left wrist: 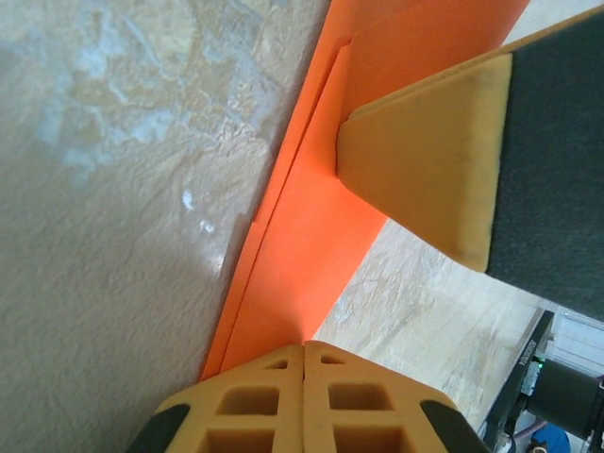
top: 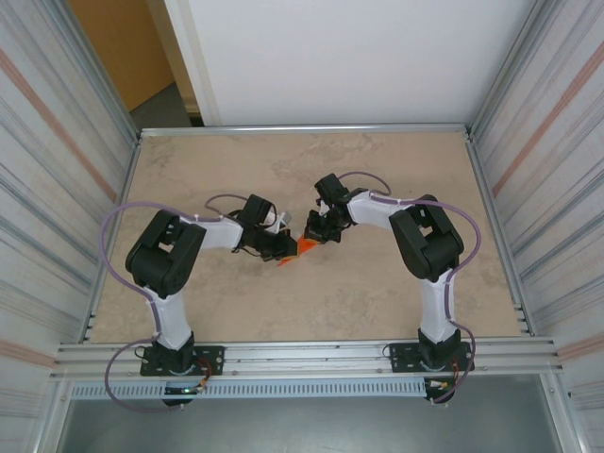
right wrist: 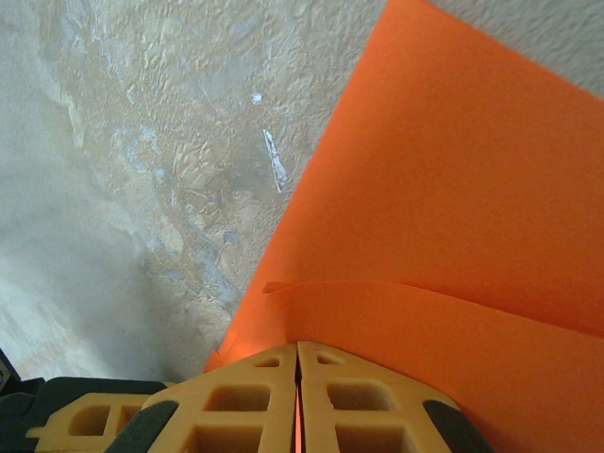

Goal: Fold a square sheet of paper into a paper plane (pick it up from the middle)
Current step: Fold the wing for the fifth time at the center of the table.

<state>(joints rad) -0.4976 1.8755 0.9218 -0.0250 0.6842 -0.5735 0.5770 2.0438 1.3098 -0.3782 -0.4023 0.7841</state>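
Left side first: in the top view we note the left gripper [top: 281, 247] reaching in toward the middle of the table [top: 377, 302], low over the surface. At its wrist camera we see its fingers [left wrist: 255, 401] pressed flat together, the tips pressing down on top of the folded orange paper [left wrist: 311, 245], which runs away from them as a narrow strip with a creased layer edge along its left side. From above the paper is a small orange wedge between the two arms, at the table's centre, resting on the surface. Just right of it we see the right gripper [top: 319, 231], angled down from the far side. In its wrist view we find its fingers [right wrist: 236, 406] likewise shut, the tips pressing down on top of the paper, with two overlapping layers fanning out ahead.
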